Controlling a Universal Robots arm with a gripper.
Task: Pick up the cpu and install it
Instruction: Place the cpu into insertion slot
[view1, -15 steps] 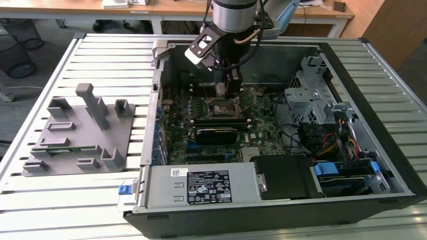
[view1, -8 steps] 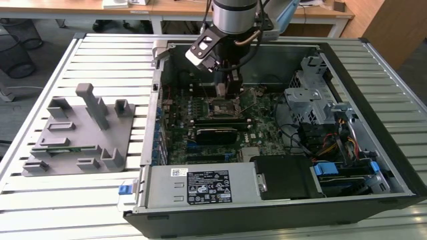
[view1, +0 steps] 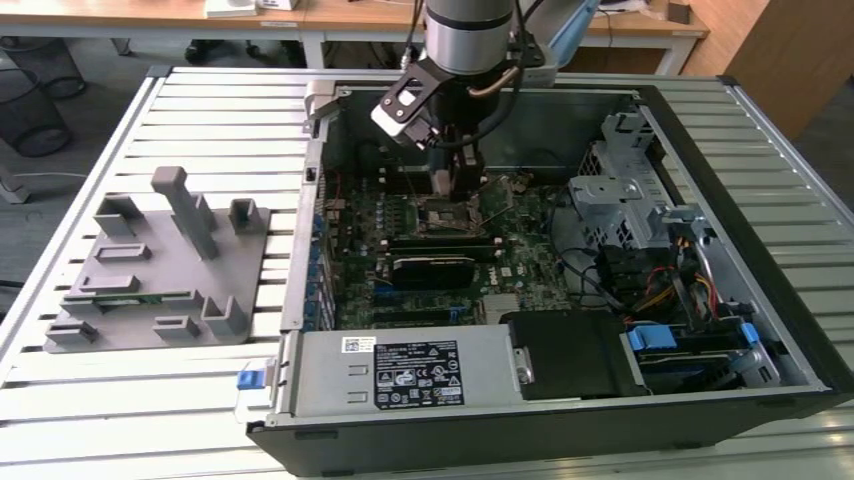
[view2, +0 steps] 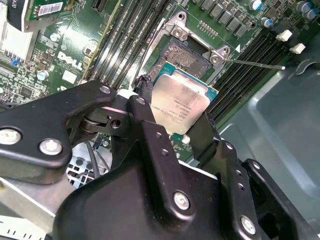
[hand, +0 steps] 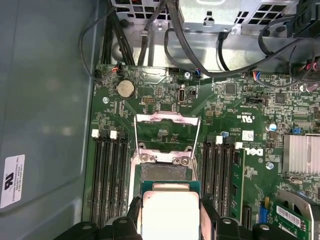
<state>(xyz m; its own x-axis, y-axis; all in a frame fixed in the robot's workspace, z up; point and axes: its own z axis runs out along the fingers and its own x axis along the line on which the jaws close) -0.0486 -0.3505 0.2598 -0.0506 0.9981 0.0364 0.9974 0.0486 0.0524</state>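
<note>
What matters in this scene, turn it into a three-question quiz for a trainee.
1. True or false: the gripper is shut on the cpu.
2. Choose one: the socket on the motherboard is (A) open and bare, (B) covered by a cooler, (C) already holding the cpu.
3. Fill in: the grey fixture tray lies beside the computer case, on the exterior view's ___.

Key: 1 true; 2 A; 3 left.

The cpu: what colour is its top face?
The cpu has a pale silvery-grey top and a thin green rim, best seen in the second wrist view.
</note>
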